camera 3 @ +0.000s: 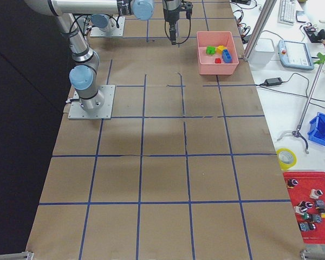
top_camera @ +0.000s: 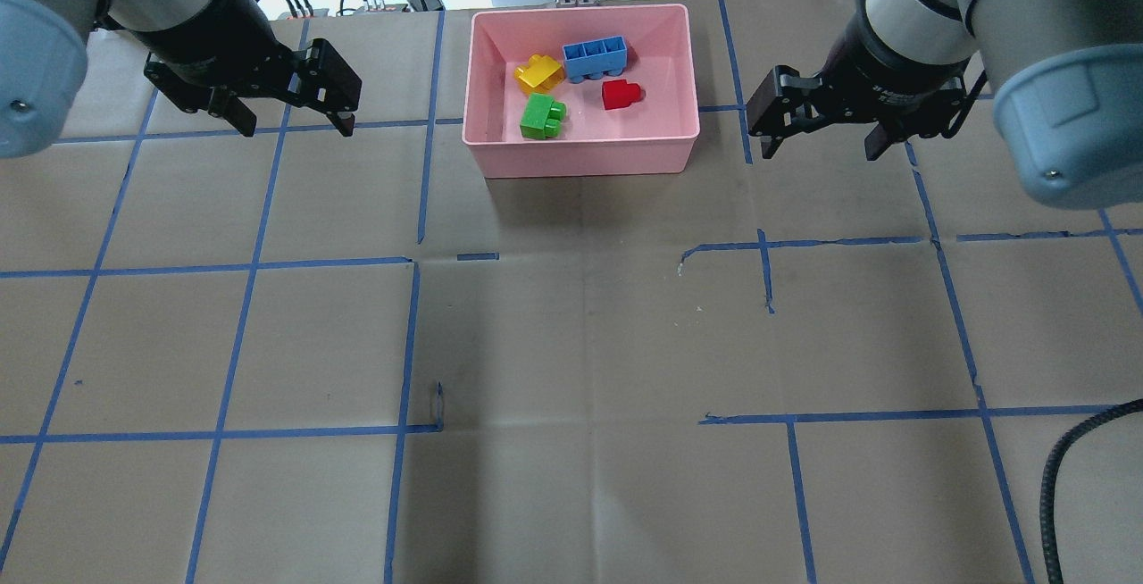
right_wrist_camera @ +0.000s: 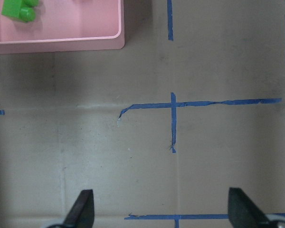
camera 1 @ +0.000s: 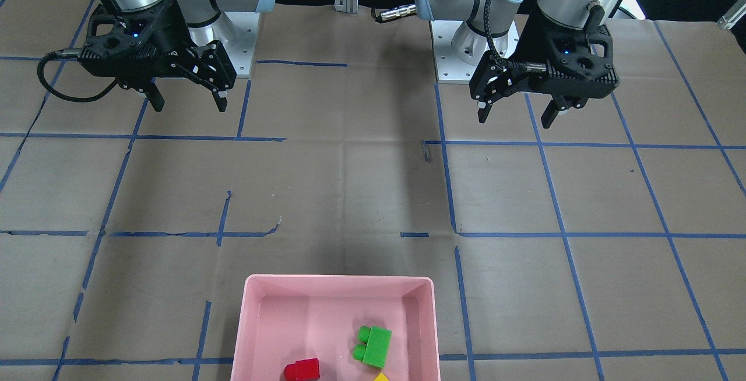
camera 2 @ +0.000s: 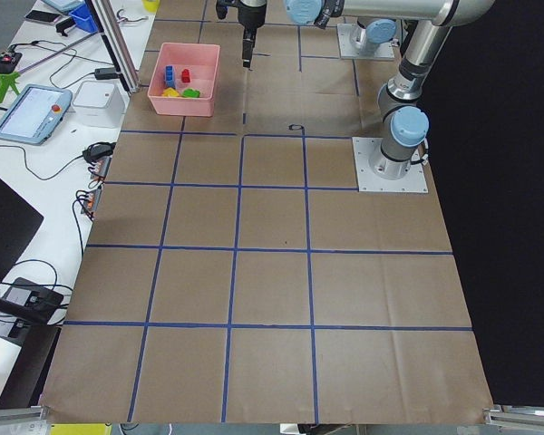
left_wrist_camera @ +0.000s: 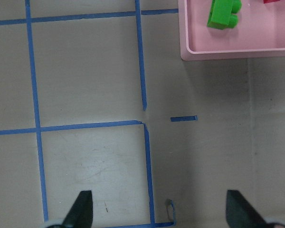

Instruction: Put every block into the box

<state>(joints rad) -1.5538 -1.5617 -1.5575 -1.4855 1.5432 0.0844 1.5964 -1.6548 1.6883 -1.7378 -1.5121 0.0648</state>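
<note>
1. Between your two end effectors, the pink box (top_camera: 580, 157) is sitting on the counter (top_camera: 571, 343), and all four blocks are lying inside it.
2. Your left end effector (top_camera: 295, 124) is hanging above the counter with its fingers spread wide, and it is gripping nothing. Its wrist camera is showing only brown paper and blue tape lines (left_wrist_camera: 35, 71) between the fingertips.
3. Seen from that left end effector, the box is lying off to its right, apart from it, with one taped line running between the two.
4. Your right end effector (top_camera: 820, 152) is also hovering with its fingers wide apart and is carrying nothing. The box is lying to its left, nearer than it is to the left end effector, but not touching.
5. Inside the box, the green block (top_camera: 542, 116) and the yellow block (top_camera: 538, 73) are sitting on the side toward your left end effector, with the green one just beside the yellow one and closer to the robot.
6. The red block (top_camera: 620, 94) is resting on the side toward your right end effector, apart from the green one.
7. The blue block (top_camera: 594, 57) is lying lengthwise near the box's wall farthest from the robot. It is just beside the yellow block, and you cannot tell whether they are touching.
</note>
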